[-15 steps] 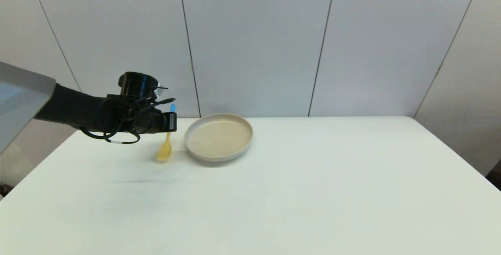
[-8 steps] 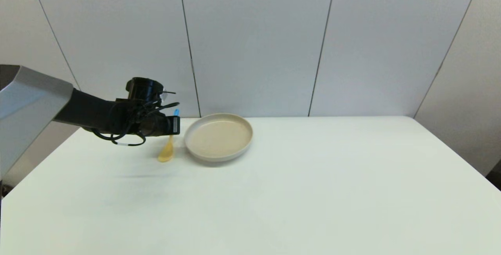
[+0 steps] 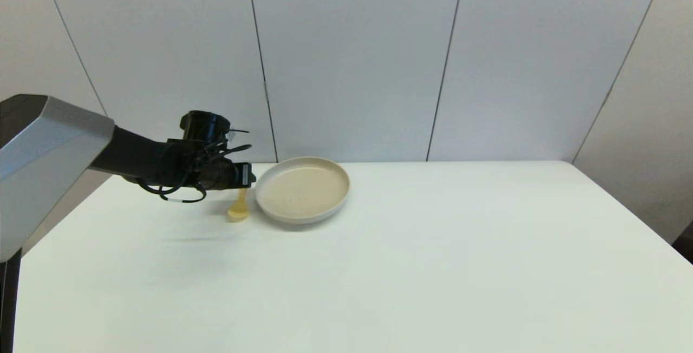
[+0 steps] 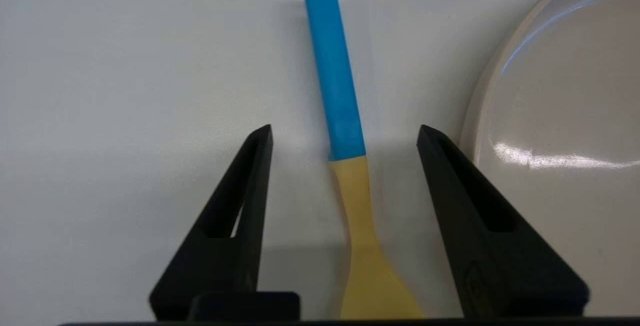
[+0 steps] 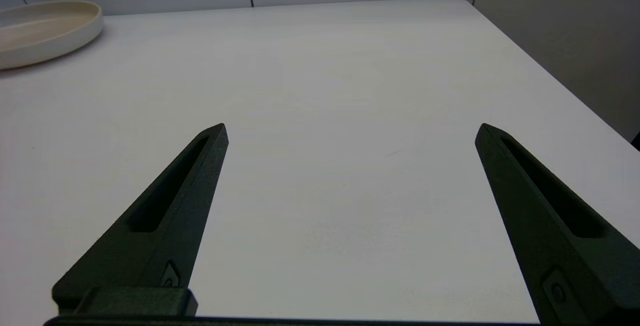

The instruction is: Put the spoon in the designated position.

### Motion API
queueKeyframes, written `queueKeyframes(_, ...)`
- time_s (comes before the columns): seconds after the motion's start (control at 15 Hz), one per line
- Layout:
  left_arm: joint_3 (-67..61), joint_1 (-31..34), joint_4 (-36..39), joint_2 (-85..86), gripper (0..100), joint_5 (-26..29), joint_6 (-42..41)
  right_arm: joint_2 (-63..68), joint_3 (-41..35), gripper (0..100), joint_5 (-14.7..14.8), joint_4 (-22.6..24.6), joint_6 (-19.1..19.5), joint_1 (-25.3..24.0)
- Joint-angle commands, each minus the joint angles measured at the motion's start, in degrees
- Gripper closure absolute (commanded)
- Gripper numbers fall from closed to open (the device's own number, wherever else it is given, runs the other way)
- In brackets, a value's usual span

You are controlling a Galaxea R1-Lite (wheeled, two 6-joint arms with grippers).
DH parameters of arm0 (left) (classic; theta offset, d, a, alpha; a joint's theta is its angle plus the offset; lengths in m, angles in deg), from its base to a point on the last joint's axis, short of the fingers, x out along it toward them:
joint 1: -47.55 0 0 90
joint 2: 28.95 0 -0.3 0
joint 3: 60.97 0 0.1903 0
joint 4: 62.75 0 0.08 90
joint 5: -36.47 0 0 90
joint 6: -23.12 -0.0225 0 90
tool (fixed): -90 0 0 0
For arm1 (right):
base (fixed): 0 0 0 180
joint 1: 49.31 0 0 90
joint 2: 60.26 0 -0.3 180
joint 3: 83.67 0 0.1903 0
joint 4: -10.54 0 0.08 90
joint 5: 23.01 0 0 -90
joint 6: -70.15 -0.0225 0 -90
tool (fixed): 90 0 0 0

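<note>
I am looking over a broad white worktop (image 3: 411, 266), matte and smooth, backed by pale wall panels. Toward its far left sits a round, shallow beige dish (image 3: 302, 189) with a low glossy rim. My left claw (image 4: 345, 136) hangs just over the worktop beside that dish, fingers spread and gripping nothing. Between them lies the spoon (image 4: 345, 166), flat on the bare worktop just beside the dish, apart from its rim: slim smooth plastic, a bright blue handle with a hanging hole, a yellow neck widening to the bowl. It looks released, so I judge the best move is to lift straight up, keeping both fingers clear of the handle. My right claw (image 5: 350, 131) waits spread wide over bare worktop, well apart.
</note>
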Motion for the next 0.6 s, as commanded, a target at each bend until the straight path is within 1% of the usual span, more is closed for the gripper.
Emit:
queueKeyframes(0.07,0.0,0.79,-0.29,1.11,0,-0.02,-0.04,0.06,0.0,0,0.0,0.05,-0.01,0.0)
queueKeyframes(0.2,-0.09,1.4,-0.56,2.16,0,-0.11,-0.3,0.06,0.0,0,0.0,-0.04,-0.01,0.0)
queueKeyframes(0.33,-0.27,1.93,-2.4,4.45,0,-2.57,-1.09,0.06,0.0,0,0.0,0.05,-0.01,0.0)
queueKeyframes(0.4,-0.27,2.02,-4.6,6.12,0,-4.07,-2.15,0.06,0.0,0,0.0,-0.04,-0.01,0.0)
queueKeyframes(0.6,-1.15,2.11,-13.21,16.31,0,-4.24,-4.34,0.06,0.0,0,0.0,0.05,-0.01,0.0)
